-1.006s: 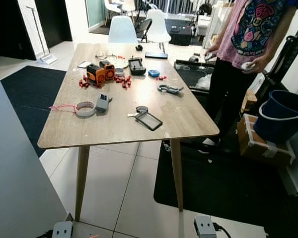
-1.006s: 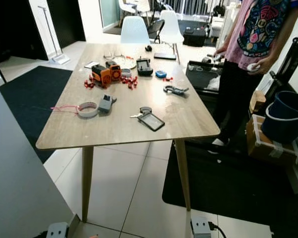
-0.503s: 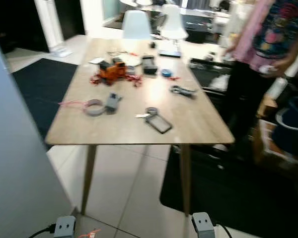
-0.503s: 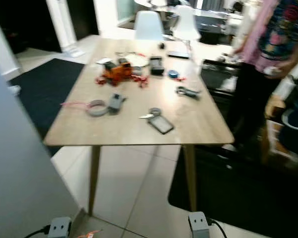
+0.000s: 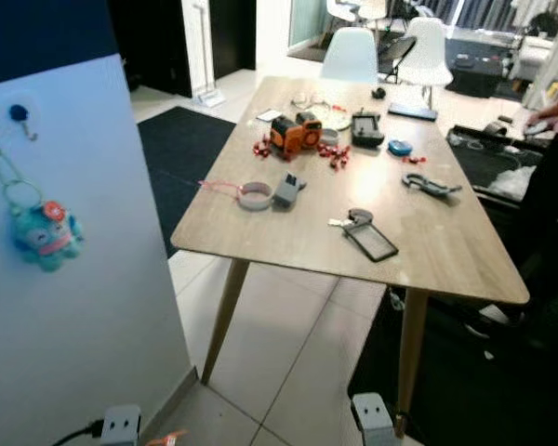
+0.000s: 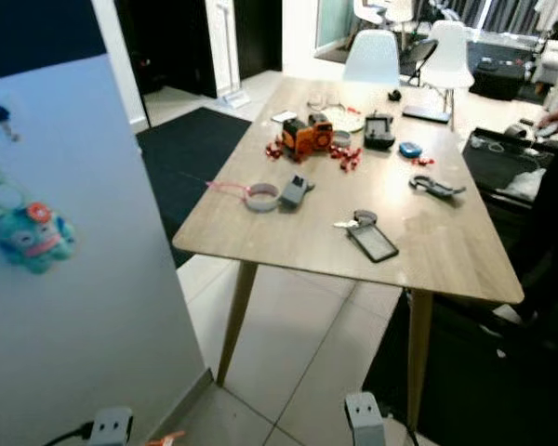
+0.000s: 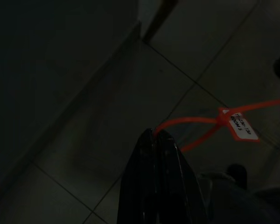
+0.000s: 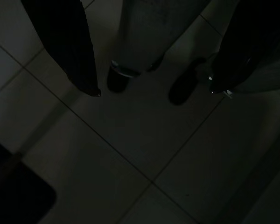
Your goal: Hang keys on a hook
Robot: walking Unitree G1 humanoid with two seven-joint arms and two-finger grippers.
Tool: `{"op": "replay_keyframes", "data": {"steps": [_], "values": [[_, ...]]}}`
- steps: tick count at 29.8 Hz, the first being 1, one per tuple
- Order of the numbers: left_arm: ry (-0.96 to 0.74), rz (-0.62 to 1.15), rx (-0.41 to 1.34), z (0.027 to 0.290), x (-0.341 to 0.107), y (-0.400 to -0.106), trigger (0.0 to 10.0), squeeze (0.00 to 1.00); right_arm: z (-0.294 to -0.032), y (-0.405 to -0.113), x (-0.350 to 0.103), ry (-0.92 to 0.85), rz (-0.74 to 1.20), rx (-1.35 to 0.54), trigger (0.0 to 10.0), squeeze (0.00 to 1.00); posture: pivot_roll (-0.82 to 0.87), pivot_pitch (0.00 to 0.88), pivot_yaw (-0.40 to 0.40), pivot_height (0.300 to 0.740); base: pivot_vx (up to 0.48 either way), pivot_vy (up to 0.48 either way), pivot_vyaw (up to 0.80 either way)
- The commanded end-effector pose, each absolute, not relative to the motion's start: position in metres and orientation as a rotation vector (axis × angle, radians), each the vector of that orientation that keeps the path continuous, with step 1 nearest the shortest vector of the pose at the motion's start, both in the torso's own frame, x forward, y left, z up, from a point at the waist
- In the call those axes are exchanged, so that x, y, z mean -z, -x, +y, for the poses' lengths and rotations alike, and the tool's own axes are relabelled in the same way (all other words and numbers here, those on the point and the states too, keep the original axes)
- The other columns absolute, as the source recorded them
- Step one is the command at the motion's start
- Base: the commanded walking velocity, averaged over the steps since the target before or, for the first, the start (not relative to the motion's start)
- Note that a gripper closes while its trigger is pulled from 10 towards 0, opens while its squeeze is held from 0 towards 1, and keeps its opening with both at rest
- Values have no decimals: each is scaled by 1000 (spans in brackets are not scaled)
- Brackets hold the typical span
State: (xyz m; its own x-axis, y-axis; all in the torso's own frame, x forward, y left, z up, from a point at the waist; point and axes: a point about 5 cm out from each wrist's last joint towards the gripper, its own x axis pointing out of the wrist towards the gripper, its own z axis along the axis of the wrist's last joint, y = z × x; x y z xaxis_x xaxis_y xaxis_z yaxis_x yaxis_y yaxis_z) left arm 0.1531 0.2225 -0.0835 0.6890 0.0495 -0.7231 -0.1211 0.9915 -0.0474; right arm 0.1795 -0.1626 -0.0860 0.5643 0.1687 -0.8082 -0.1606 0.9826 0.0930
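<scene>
The left gripper hangs with fingers pressed together, an orange tag just beyond its tips. The right gripper hangs spread wide above the tiled floor.

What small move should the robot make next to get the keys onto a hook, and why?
Probably a step toward the white panel, because the keys are already in the left hand. The right hand hangs open low over the floor, and the left hand hangs shut. A free hook is on the white panel.
</scene>
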Motion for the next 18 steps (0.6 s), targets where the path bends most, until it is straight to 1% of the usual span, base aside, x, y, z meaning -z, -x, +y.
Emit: {"op": "replay_keyframes", "data": {"steps": [1,18], "values": [[95,811,-93,220,85,-152,10000,0,-162,-178,87,-4,960,-202,10000,0,97,0,-46,740,0,0,781],[100,826,-93,217,86,-152,10000,0,-161,-179,86,-7,960,-219,10000,0,96,0,-54,740,0,0,704]]}}
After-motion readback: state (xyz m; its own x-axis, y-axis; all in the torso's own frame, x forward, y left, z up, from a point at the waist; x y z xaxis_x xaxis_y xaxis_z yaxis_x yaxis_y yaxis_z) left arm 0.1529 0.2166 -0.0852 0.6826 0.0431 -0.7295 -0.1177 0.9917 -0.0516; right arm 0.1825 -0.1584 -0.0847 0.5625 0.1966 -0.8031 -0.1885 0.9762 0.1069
